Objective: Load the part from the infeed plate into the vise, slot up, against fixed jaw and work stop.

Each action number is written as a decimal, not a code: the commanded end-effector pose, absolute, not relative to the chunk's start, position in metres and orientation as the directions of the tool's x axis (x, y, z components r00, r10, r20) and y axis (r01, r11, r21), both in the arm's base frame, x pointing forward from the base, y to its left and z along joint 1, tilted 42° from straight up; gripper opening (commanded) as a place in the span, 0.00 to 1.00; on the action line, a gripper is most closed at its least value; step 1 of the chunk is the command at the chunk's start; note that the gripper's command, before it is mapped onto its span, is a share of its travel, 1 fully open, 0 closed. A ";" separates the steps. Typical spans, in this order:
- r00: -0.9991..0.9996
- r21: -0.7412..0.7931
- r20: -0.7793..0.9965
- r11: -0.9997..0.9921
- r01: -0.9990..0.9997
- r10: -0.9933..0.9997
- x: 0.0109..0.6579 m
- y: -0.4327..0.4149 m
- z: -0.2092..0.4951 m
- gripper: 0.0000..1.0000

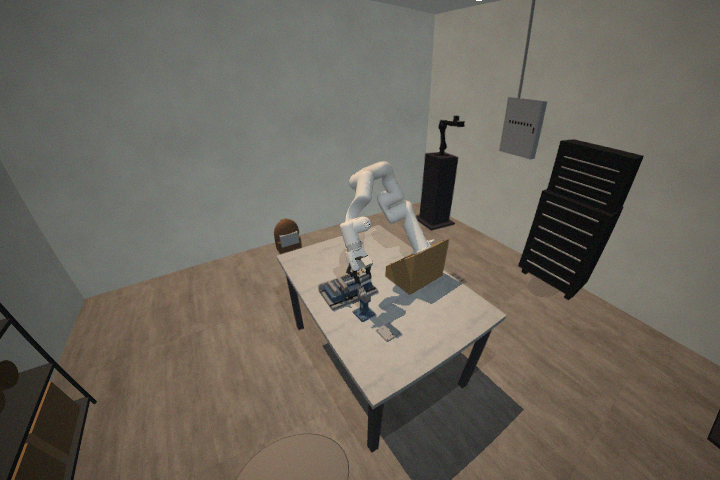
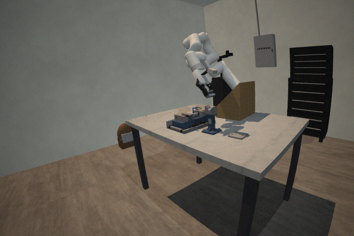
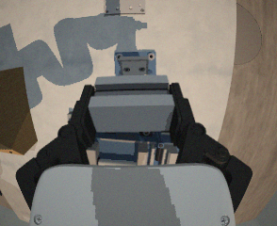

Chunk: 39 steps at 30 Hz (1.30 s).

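Note:
My gripper is shut on the grey block, gripping it by its two ends. The block is in the air, tilted with the hand; a narrow dark line runs along it in the wrist view, but I cannot tell which way the slot faces. The vise stands below, with a gap between its jaws. The V-block stands beside the vise on a blue post; the held block partly hides it in the wrist view. The infeed plate is empty.
A brown angled box stands on the table near the arm's base. Blue tubing and a cylinder lie at the vise's far side in the exterior view.

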State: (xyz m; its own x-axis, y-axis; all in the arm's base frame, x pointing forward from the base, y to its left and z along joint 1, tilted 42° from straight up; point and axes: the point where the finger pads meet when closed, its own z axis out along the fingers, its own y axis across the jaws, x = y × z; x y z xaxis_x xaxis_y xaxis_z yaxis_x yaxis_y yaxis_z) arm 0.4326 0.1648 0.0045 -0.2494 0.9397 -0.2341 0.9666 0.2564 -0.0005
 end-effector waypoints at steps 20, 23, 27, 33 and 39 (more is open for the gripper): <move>-0.259 0.001 -0.041 0.260 0.966 0.965 0.434 0.165 0.005 0.00; -0.260 0.000 -0.022 0.260 0.966 0.965 0.434 0.165 0.005 0.00; -0.260 0.001 0.000 0.260 0.966 0.966 0.434 0.164 0.005 0.00; -0.260 0.001 0.019 0.260 0.966 0.966 0.434 0.164 0.005 0.00; -0.259 0.000 0.038 0.260 0.966 0.965 0.434 0.164 0.005 0.00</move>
State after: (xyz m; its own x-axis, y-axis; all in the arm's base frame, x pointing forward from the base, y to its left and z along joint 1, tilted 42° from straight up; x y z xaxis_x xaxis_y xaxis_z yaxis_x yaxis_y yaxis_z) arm 0.4332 0.1620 0.0044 -0.2563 0.9662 0.0291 0.9666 0.2565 -0.0025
